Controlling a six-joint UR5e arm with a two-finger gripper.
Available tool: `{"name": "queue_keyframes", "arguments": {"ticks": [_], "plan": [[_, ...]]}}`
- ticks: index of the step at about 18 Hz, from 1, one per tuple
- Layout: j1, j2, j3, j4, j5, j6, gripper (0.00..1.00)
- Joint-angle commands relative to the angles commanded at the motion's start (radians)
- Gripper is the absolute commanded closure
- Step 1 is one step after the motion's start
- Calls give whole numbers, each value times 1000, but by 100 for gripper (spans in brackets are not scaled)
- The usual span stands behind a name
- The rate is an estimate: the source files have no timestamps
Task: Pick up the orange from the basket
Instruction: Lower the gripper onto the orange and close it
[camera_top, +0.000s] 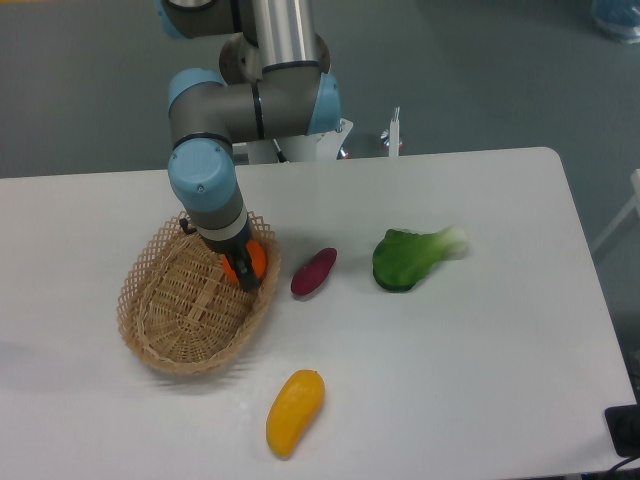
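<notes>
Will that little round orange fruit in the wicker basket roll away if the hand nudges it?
Probably a little: the small round orange fruit looks smooth and ball-shaped. The tan wicker basket has a raised rim beside it, likely stopping it. The hand is right at it.

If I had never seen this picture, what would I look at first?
Probably the big grey and blue robot arm reaching down into the wicker basket on the left of the white table. Its end effector is right at a bright orange in the basket. You might also spot the yellow mango at the front and the leafy green vegetable on the right.
</notes>
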Motion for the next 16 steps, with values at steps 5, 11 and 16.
{"name": "queue_keyframes", "arguments": {"ticks": [5, 11, 16], "plan": [[-3, -11, -2, 0, 0, -9, 0], [-3, -18, -2, 2, 0, -35, 25], [-3, -9, 9, -3, -12, -43, 30]]}}
